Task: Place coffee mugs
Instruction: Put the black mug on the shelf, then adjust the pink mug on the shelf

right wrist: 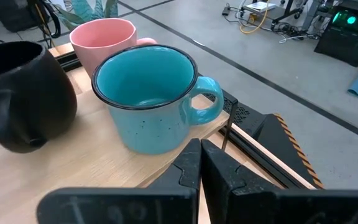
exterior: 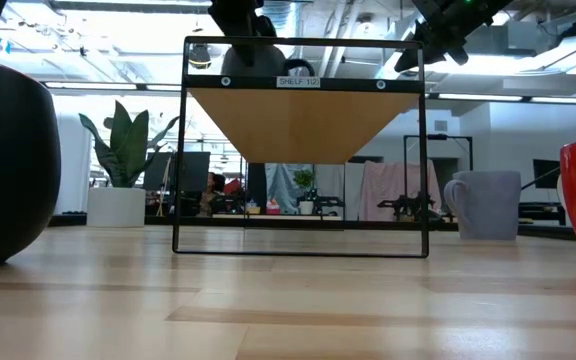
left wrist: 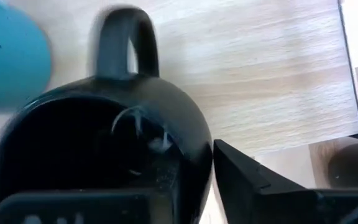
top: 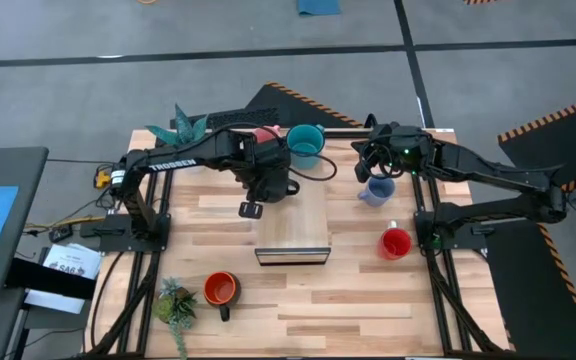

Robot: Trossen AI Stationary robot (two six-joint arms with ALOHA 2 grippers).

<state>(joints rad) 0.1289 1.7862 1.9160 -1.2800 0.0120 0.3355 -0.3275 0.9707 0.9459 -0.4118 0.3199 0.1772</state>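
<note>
Overhead and table-level cameras share the shelf [top: 293,228]; wrist cameras sit close.

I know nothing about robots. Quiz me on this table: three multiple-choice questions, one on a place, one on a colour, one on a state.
1. Where is the orange mug?
A. On top of the wooden shelf
B. On the table beside a small plant
C. Held in the right gripper

2. What colour is the mug at the left gripper?
A. Black
B. Red
C. Pale blue

3. How do the right gripper's fingers stand?
A. Wide open
B. Shut on the red mug
C. Shut with nothing between them

Answers:
1 B: the orange mug stands on the table next to the plant.
2 A: the left gripper is right at the black mug, which fills its wrist view.
3 C: the right gripper shows its two fingers pressed together, empty.
</note>
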